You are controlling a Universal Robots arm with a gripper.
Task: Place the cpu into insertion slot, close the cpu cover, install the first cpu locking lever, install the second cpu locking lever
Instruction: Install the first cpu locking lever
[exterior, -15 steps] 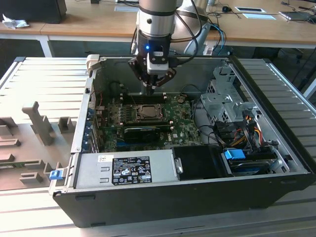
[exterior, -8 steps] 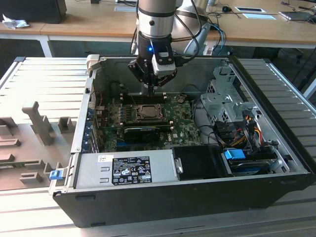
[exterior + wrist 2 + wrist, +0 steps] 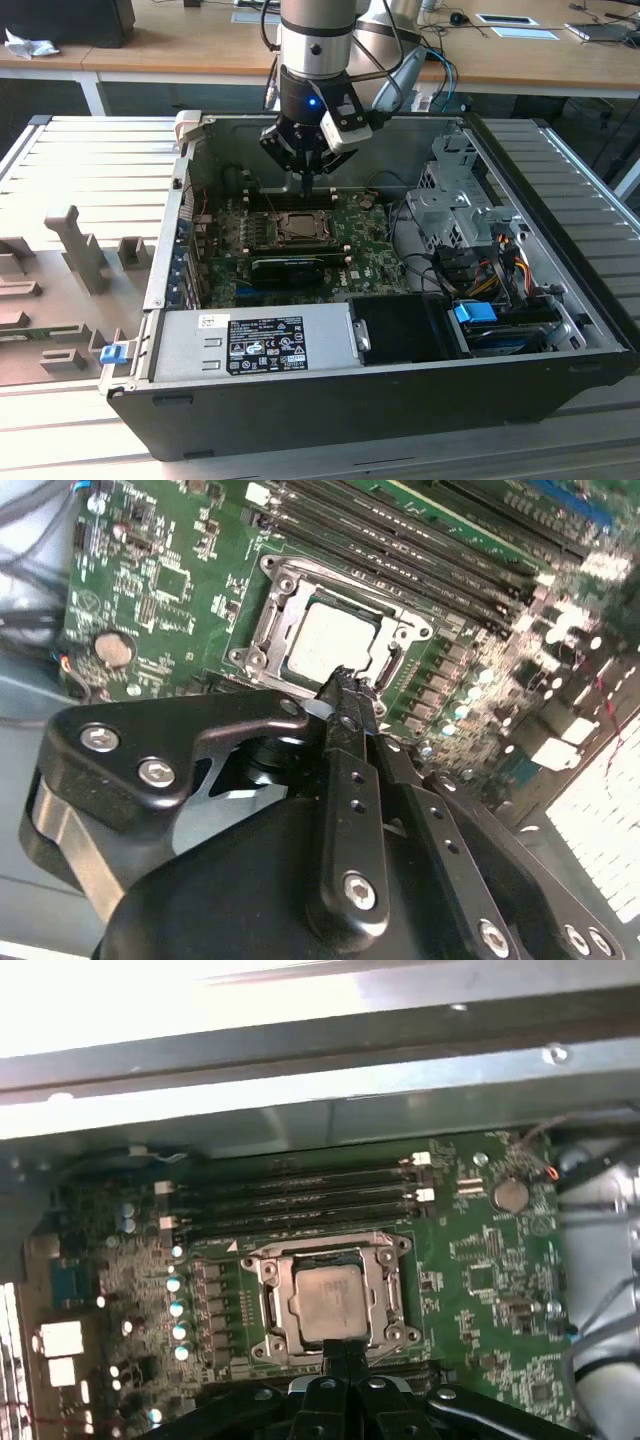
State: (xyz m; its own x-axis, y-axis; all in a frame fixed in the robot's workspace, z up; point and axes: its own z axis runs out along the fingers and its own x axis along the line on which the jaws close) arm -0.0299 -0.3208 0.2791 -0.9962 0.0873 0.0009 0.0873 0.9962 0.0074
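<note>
Black claw [image 3: 345, 680] is clenched, both fingers pinched flat together into one narrow tip, and as far as I can see there's nothing between them. In both wrist views that tip hangs over the insertion slot [image 3: 405, 1248] area, well above the board. It's not actually touching metal, just hovering above.

Going outward from there: the cpu [image 3: 328, 1305] is already sitting in the socket, pale silver face up, looks flat and square. The cpu cover [image 3: 272, 1300] looks folded down around it, with the chip showing through the window cut-out. So by my reckoning steps one and two are done.

The levers are the murky part. I honestly can't make out whether either one is hooked down, so I'd guess that's the bit being worked on, with the claw parked above the socket.

Around the socket is the green motherboard [image 3: 480, 1260], with the row of memory slots [image 3: 300, 1195] just past it and a coin battery [image 3: 511, 1195] off to the side. From the exterior view the whole thing lies open in the computer case [image 3: 330, 400], with the grey power supply [image 3: 250, 345] along the near wall.
</note>
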